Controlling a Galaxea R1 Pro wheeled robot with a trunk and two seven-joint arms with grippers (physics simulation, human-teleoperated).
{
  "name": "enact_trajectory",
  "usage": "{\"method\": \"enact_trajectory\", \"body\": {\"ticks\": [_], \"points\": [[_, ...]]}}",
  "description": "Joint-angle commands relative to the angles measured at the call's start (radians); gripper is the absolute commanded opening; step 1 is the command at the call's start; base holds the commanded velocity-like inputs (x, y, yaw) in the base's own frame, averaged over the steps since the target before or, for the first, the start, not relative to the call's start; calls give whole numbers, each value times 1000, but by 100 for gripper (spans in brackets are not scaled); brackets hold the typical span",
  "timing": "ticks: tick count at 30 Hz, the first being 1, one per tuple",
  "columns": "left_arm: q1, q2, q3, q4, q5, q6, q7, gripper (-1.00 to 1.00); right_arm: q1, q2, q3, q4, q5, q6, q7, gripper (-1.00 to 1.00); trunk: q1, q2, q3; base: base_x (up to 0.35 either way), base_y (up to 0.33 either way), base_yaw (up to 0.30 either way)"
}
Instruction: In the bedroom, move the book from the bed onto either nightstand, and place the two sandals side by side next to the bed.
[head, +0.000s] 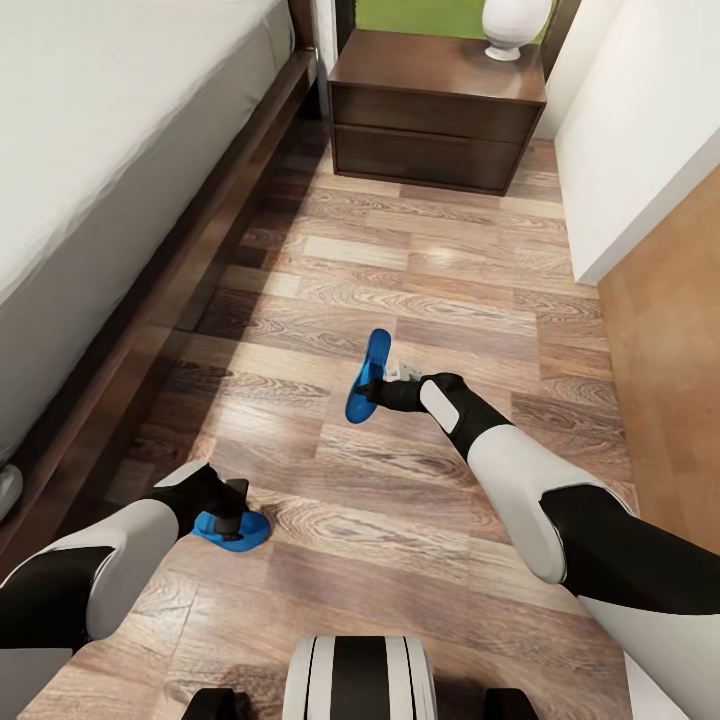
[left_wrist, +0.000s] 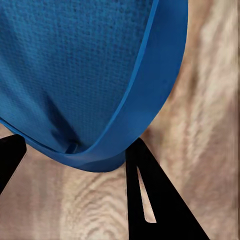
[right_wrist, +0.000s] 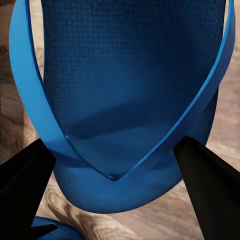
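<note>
Each arm carries one blue sandal beside the bed (head: 90, 150).
Left fingers (left_wrist: 150, 200) grip the sandal (head: 232, 528) at seven o'clock; right fingers (right_wrist: 210, 185) grip the other sandal (head: 370, 375).

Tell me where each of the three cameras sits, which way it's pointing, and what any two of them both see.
Head view: on the robot's head, looking forward and down at the floor, bed and nightstand; both arms show, left gripper and right gripper.
Left wrist view: looks along the left gripper onto the left sandal; dark fingers show.
Right wrist view: looks along the right gripper onto the right sandal; dark fingers show.
Shared: head and right wrist views both show the right sandal.
</note>
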Motion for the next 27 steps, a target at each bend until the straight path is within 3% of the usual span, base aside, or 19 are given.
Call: {"method": "enact_trajectory", "body": {"ticks": [1,9,27], "points": [[0,0,4,-2,-6,6,4,-100,0,0,4,-1,0,3,2,-100,0,0,-4,0,0,0],[0,0,4,-2,-6,6,0,-100,0,0,4,-1,0,3,2,-100,4,-2,-35,0,0,0],[0,0,4,-2,-6,6,-2,-100,0,0,4,-1,0,3,2,-100,4,-2,-35,0,0,0]]}}
